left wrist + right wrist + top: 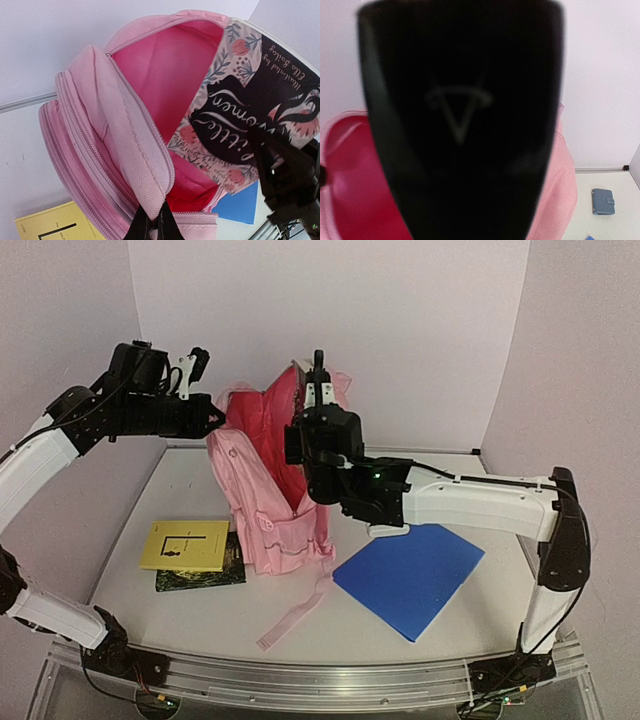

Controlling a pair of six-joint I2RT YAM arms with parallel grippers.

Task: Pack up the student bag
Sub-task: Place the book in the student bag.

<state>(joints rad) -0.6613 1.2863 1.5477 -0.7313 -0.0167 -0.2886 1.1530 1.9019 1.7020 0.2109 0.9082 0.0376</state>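
The student bag [262, 505], a large light-pink fabric backpack with a red-pink lining, is stood upright near the middle of the white table [170, 485], with its main mouth open. The front lip of that mouth is pinched by the closed left gripper [154, 220], so the opening is held wide. A floral-covered paperback book with a black title panel [250, 110] is clamped by the right gripper [318, 380] at the far side of the mouth. How deep it sits cannot be told.

The bag is judged to be light, soft and floppy. Sagging or toppling is to be expected if the lip were let go. Hold is best taken at the stitched, zip-edged rim or the padded straps, where the cloth is doubled, since thin panels would only bunch. One loose pink strap [295, 615] is trailed toward the near edge and could be snagged.

The table top is seen to be smooth and flat, and is probably slippery under fabric. A thin yellow book [185, 543] is laid on a dark one [205, 578] just left of the bag. A flat blue rectangular folder [410, 578] lies to the right, and a small blue wallet [603, 200] is seen near the back wall. The space is enclosed by plain pale walls [330, 300] on three sides.
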